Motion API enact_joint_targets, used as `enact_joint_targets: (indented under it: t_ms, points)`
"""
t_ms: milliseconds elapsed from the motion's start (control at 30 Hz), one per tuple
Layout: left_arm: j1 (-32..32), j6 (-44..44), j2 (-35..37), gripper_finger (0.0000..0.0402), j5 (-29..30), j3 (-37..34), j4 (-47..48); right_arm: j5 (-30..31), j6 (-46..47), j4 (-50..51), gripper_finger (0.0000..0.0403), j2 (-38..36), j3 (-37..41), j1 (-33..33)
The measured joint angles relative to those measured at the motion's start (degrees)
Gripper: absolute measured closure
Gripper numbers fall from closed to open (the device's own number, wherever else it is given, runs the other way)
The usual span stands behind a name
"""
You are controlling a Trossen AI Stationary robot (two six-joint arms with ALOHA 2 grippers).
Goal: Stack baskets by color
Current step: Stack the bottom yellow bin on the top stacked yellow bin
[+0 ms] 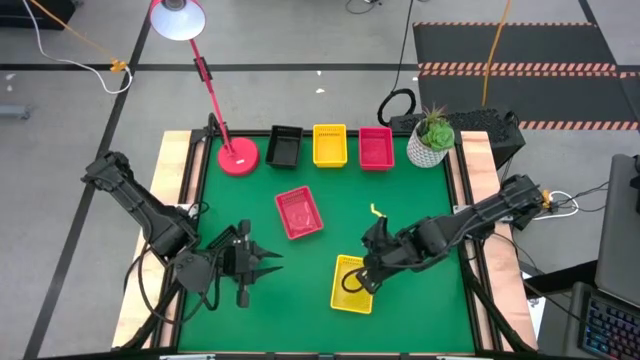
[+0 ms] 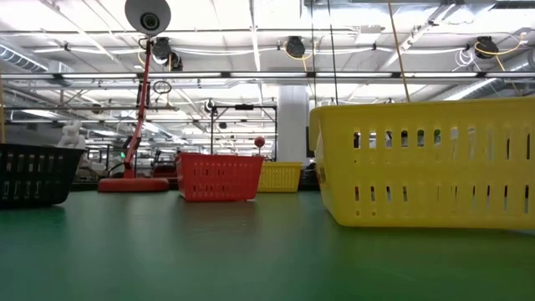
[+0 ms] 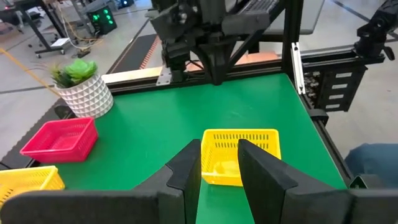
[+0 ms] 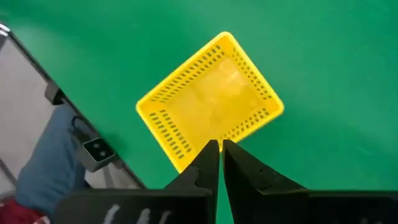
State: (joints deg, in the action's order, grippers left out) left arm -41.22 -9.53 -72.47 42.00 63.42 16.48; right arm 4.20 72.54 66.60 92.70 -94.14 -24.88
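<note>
A yellow basket [image 1: 345, 298] [image 2: 426, 163] [image 4: 208, 99] stands upright on its bottom on the green table, near the front edge. My right gripper [image 1: 354, 283] [image 4: 219, 144] hovers shut above its far rim, pointing steeply down and touching nothing. To the left, my left gripper [image 1: 268, 262] [image 3: 219, 149] is open and empty, pointing toward the yellow basket [image 3: 261, 146]. A red-pink basket [image 1: 298, 213] [image 2: 219, 176] sits mid-table. At the far edge stand a black basket [image 1: 284, 146], a yellow basket [image 1: 329, 145] and a red-pink basket [image 1: 376, 148] [image 3: 59, 140] in a row.
A lamp's round red base [image 1: 238, 157] stands at the far left, and a white plant pot [image 1: 430, 142] at the far right. Bare green mat lies between the mid-table basket and the far row. A person's leg [image 3: 373, 163] shows beside the middle of the table's near edge.
</note>
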Motion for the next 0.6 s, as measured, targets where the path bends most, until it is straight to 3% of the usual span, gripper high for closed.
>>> enact_joint_targets:
  t_ms: [467, 600]
  points:
    - [-0.17, -0.14, 0.0, 0.0293, -0.09, 0.0, 0.03, -4.78, 3.34, 1.78, 0.0386, 11.35, 0.06, 0.23]
    - [-0.16, -0.14, 0.0, 0.0293, -0.09, 0.0, 0.05, -5.72, 3.35, 1.94, 0.0364, 13.34, 0.36, 0.02]
